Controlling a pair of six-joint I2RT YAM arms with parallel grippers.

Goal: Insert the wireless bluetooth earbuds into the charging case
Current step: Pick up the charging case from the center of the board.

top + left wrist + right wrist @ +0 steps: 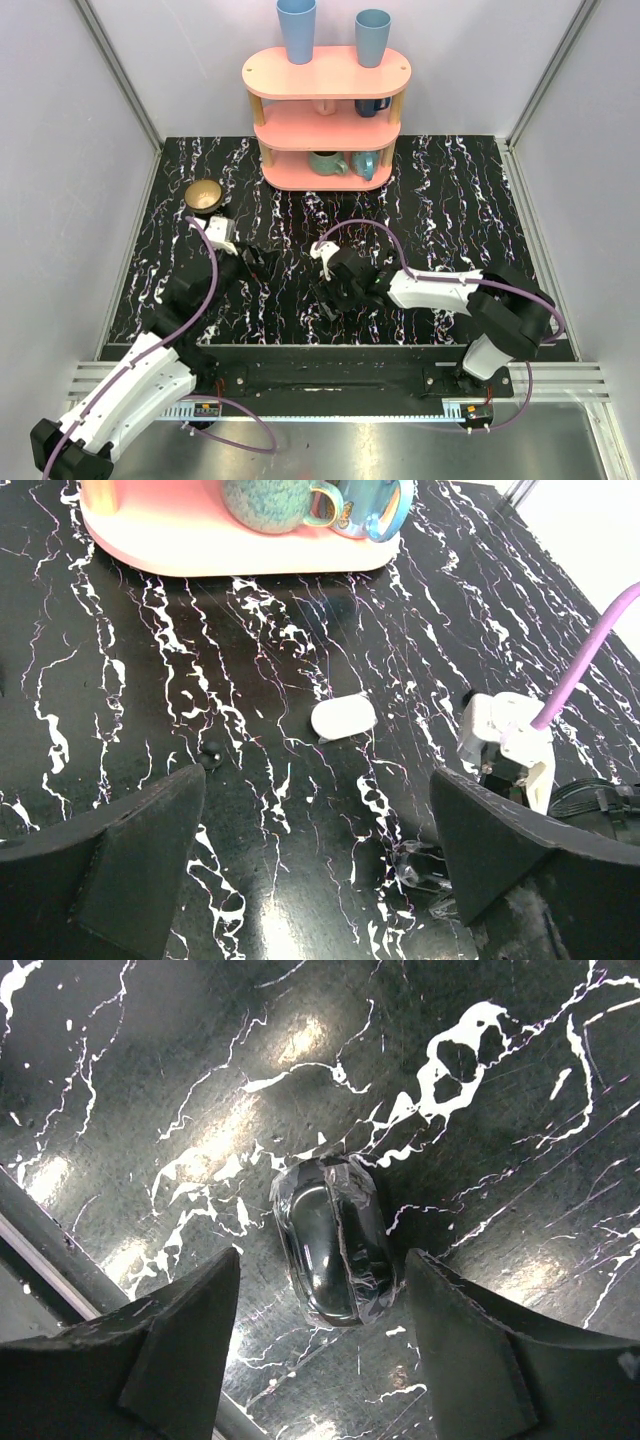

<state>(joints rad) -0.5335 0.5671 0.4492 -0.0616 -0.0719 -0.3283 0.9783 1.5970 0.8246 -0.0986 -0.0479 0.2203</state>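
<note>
The charging case (pixel 343 718), a small white oval, lies flat on the black marble table, ahead of my left gripper (pixel 315 810). That gripper is open with only bare table between its fingers. A tiny dark round piece (pixel 210 755) sits by its left fingertip. I cannot tell the earbuds from the white veins. My right gripper (pixel 322 1280) is open, low over the table. A glossy black oval thing wrapped in clear film (pixel 335 1245) lies just past its fingertips, untouched. From above, the left gripper (pixel 255 262) and right gripper (pixel 325 295) are close together mid-table.
A pink three-tier shelf (pixel 326 110) with mugs and two blue cups stands at the back. A gold-brown bowl (pixel 205 195) sits back left. The right wrist's white camera block (pixel 505 735) with its purple cable is close to my left gripper's right finger. A metal rail (pixel 40 1230) borders the near edge.
</note>
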